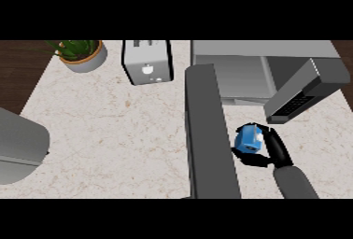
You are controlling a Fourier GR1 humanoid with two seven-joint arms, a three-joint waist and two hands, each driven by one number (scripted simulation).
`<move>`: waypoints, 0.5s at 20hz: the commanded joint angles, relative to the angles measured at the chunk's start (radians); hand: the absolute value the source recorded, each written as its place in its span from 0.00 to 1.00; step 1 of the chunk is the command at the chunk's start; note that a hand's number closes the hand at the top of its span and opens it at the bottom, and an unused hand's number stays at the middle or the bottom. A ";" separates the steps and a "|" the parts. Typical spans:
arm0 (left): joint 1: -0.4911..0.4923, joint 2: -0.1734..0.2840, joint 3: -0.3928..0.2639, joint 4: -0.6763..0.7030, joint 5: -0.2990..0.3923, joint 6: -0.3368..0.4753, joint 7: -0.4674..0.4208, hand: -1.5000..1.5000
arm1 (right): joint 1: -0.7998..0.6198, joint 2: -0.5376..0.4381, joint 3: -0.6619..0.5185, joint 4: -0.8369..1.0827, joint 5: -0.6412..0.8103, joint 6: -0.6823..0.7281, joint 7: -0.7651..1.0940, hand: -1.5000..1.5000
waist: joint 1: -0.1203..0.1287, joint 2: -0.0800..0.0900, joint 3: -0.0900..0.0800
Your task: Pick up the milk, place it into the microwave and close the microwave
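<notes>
Right robot hand (270, 151) curls round small blue milk (247, 138) carton.

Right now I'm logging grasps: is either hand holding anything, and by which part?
The right hand is curled round the blue milk carton, gripping its sides. The left hand is not visible.

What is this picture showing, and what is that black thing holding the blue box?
You are looking down from a robot's head at a kitchen counter. The black thing is the robot's right hand, on a grey arm, curled round a blue milk carton. Behind it stands a microwave with its door swung open toward us. Farther left are a toaster and a potted plant. A big grey shape at the left edge I cannot identify. The robot's left hand is out of view.
</notes>
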 commanded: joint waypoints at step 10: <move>0.015 -0.037 -0.041 0.060 -0.046 -0.036 -0.068 0.00 | -0.167 -0.004 -0.068 0.288 0.002 -0.084 -0.216 1.00 | 0.003 0.003 0.002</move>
